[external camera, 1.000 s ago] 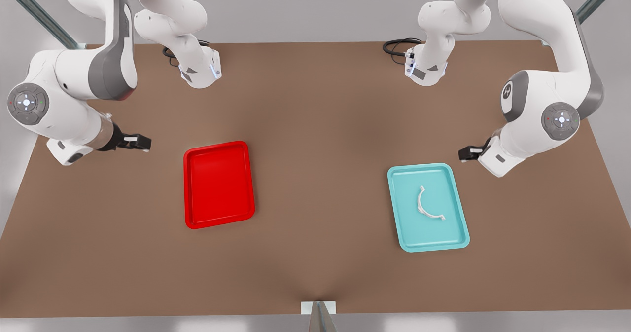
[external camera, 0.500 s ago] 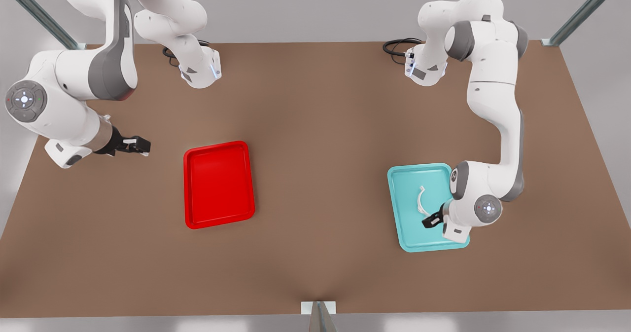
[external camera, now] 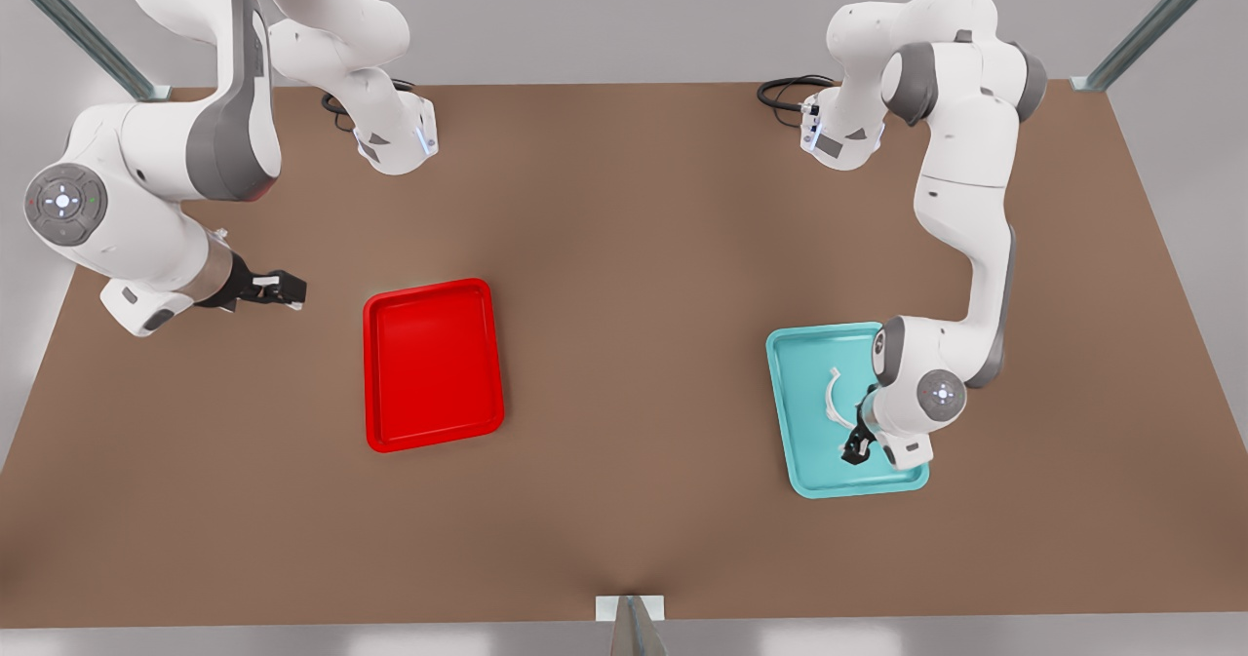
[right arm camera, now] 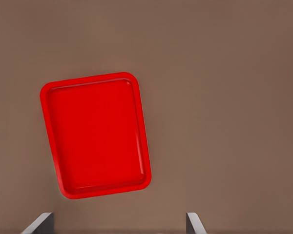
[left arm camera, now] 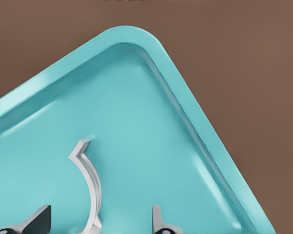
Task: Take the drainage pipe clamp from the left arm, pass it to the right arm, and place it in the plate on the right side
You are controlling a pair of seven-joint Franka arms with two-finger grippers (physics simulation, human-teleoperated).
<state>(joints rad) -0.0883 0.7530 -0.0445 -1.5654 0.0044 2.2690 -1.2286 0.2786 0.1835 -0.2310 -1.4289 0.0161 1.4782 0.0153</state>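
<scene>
- The teal tray (external camera: pixel 846 471) on the front view's right of the brown table (external camera: pixel 624 344) holds the white pipe clamp (external camera: pixel 832 398), lying flat on the tray floor.
- The red plate (external camera: pixel 434 364), on the front view's left, has nothing in it.
- The left end effector (external camera: pixel 856 439) is low over the teal tray, fingers (left arm camera: pixel 36 220) spread wide with the clamp's curved band (left arm camera: pixel 90 187) between them, not gripped.
- The left arm (external camera: pixel 960 237) reaches down from its base, forearm steep, wrist bent over the tray.
- The right end effector (external camera: pixel 278 290) hangs above the table, apart from the red plate, fingers (right arm camera: pixel 39 224) wide and holding nothing.
- The right arm (external camera: pixel 146 188) is folded and waits.
</scene>
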